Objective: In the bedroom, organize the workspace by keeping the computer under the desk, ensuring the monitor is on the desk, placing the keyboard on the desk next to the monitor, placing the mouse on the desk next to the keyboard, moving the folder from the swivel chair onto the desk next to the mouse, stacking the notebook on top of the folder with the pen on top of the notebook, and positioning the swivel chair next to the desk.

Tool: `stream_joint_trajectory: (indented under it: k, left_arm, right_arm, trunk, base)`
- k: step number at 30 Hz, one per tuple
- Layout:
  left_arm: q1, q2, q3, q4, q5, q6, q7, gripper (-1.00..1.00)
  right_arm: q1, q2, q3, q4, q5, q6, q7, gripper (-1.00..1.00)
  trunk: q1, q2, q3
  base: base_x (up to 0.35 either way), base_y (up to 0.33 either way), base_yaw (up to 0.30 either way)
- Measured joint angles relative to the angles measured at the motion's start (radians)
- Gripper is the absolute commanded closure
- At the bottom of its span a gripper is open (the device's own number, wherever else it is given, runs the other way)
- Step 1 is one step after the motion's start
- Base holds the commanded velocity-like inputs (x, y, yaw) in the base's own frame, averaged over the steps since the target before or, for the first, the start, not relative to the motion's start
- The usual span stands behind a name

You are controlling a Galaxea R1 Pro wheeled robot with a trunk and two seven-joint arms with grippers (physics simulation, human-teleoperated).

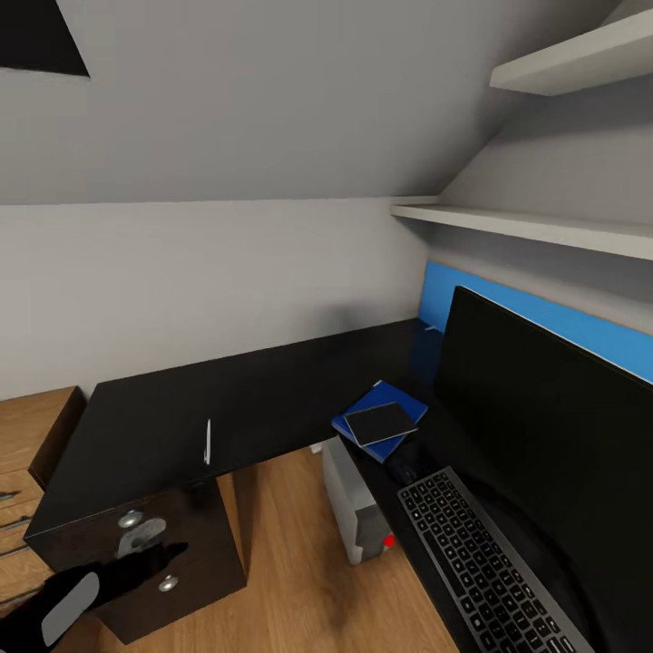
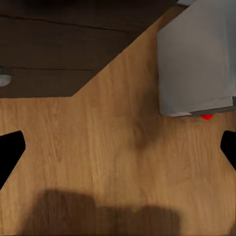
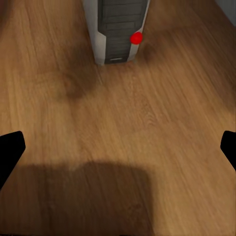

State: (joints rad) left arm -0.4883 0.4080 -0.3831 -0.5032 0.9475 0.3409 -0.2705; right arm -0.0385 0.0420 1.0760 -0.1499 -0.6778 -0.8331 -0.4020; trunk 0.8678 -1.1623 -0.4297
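Both tools spread wide and empty above the wooden floor (image 3: 147,128), the computer (image 3: 116,29) ahead of the right tool (image 3: 118,147) and beside the left tool (image 2: 118,150), under the counter (image 1: 272,390).

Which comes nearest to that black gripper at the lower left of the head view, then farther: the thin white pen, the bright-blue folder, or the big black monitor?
From the left gripper:
1. Thin white pen, on the glossy black desk just above the gripper.
2. Bright-blue folder, farther right, under a dark notebook.
3. Large black monitor, far right.
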Motion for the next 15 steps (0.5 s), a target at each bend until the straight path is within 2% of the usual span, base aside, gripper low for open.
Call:
stream_joint_trajectory:
  k: [4, 6, 7, 9, 10, 11, 15]
  left_arm:
    - [0.0, -0.044, -0.007, 0.131, -0.01, -0.14, 0.0, -1.0]
    - [0.0, -0.072, -0.021, 0.197, -0.039, -0.224, 0.001, -1.0]
    - [0.0, -0.081, -0.023, 0.215, -0.049, -0.245, 0.001, -1.0]
    - [0.0, -0.128, -0.025, 0.314, -0.096, -0.354, 0.002, -1.0]
    - [0.0, -0.138, -0.025, 0.337, -0.102, -0.379, 0.002, -1.0]
    - [0.0, -0.158, -0.027, 0.383, -0.115, -0.434, 0.002, -1.0]
    - [0.002, -0.214, -0.027, 0.462, -0.137, -0.604, 0.005, -1.0]
  right_arm:
    - [-0.005, 0.001, 0.0, -0.001, 0.0, 0.0, 0.0, -1.0]
    - [-0.009, 0.001, 0.0, -0.001, 0.0, 0.0, 0.0, -1.0]
    - [-0.011, 0.001, 0.0, -0.001, 0.0, 0.0, 0.0, -1.0]
    - [-0.022, 0.0, 0.0, -0.001, 0.0, 0.0, 0.0, -1.0]
    - [-0.024, 0.0, 0.0, -0.001, 0.0, 0.0, 0.0, -1.0]
    - [-0.029, 0.001, 0.0, -0.001, 0.0, 0.0, 0.0, -1.0]
    - [-0.042, 0.003, 0.0, -0.002, 0.0, 0.0, 0.0, -1.0]
  trunk:
    - [0.0, 0.0, 0.0]
    - [0.0, 0.0, 0.0]
    - [0.0, 0.0, 0.0]
    - [0.0, 0.0, 0.0]
    - [0.0, 0.0, 0.0]
    - [0.0, 0.0, 0.0]
    - [0.0, 0.0, 0.0]
  base:
    - [0.0, 0.0, 0.0]
    - [0.0, 0.0, 0.0]
    - [0.0, 0.0, 0.0]
    - [0.0, 0.0, 0.0]
    - [0.0, 0.0, 0.0]
    - [0.0, 0.0, 0.0]
    - [0.0, 0.0, 0.0]
